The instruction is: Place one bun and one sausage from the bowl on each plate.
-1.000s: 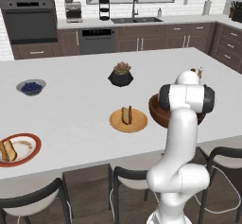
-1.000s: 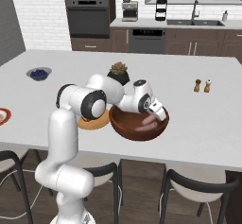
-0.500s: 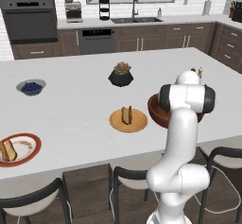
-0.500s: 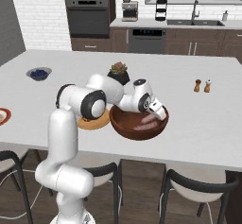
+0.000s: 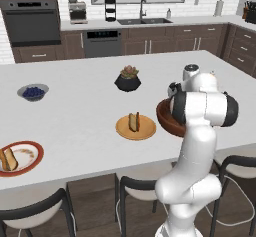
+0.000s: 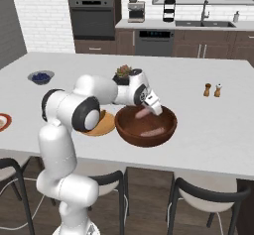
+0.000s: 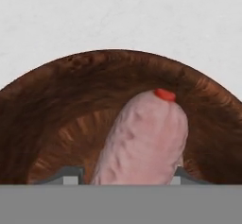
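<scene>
My gripper (image 6: 150, 106) hangs inside the dark reddish-brown wooden bowl (image 6: 168, 130), shut on a pale pink sausage (image 7: 142, 138) with a red tip. The sausage fills the gap between my fingertips (image 7: 71, 175) and sits above the bowl's floor (image 7: 56, 124). Another sausage (image 6: 157, 130) lies on the bottom of the bowl. In the left base view my arm hides most of the bowl (image 5: 164, 117). The tan wooden plate (image 5: 145, 131) left of the bowl carries a bun (image 5: 134, 121). The white red-rimmed plate (image 5: 27, 156) at the far left carries a bun (image 5: 7, 159).
A small grey bowl of blueberries (image 5: 33, 91) and a black plant pot (image 5: 128, 81) stand farther back on the white island. Salt and pepper shakers (image 6: 212, 89) stand to the bowl's right. Stools (image 6: 203, 199) line the near edge.
The gripper has risen a little and shifted left inside the bowl, carrying the sausage up off the bottom. The base has not moved.
</scene>
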